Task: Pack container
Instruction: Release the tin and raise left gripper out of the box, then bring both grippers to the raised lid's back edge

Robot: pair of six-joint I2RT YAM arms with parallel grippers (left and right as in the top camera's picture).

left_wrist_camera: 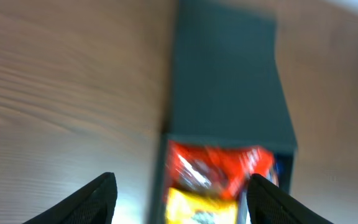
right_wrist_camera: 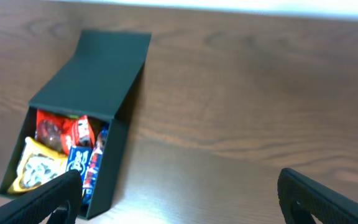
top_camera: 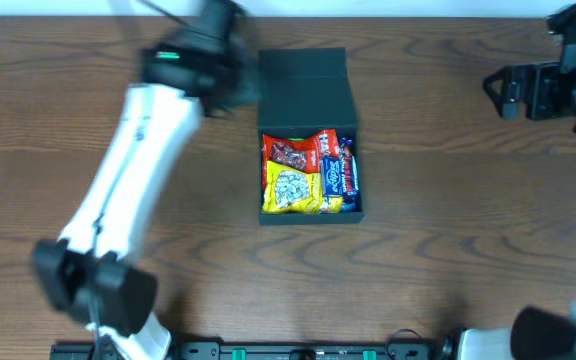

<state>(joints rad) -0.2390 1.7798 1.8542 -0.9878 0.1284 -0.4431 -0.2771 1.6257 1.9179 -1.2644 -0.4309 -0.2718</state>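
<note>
The dark teal-black container (top_camera: 351, 110) sits at the table's middle, its flap lid (top_camera: 305, 85) raised over the far half. Inside lie a red snack packet (top_camera: 293, 150), a yellow packet (top_camera: 290, 190) and a blue packet (top_camera: 336, 177). My left gripper (top_camera: 243, 85) hovers at the lid's left edge; in the left wrist view its fingers (left_wrist_camera: 182, 193) are open, straddling the box's left wall, with the lid (left_wrist_camera: 229, 81) ahead. My right gripper (top_camera: 503, 92) is open and empty at the far right; its view shows the container (right_wrist_camera: 114, 162) at left and open fingers (right_wrist_camera: 179, 193).
Brown wood-grain table (top_camera: 448, 220) all round the container. The left arm (top_camera: 133, 170) slants across the left half of the table. Arm bases and a black rail run along the front edge (top_camera: 298, 350).
</note>
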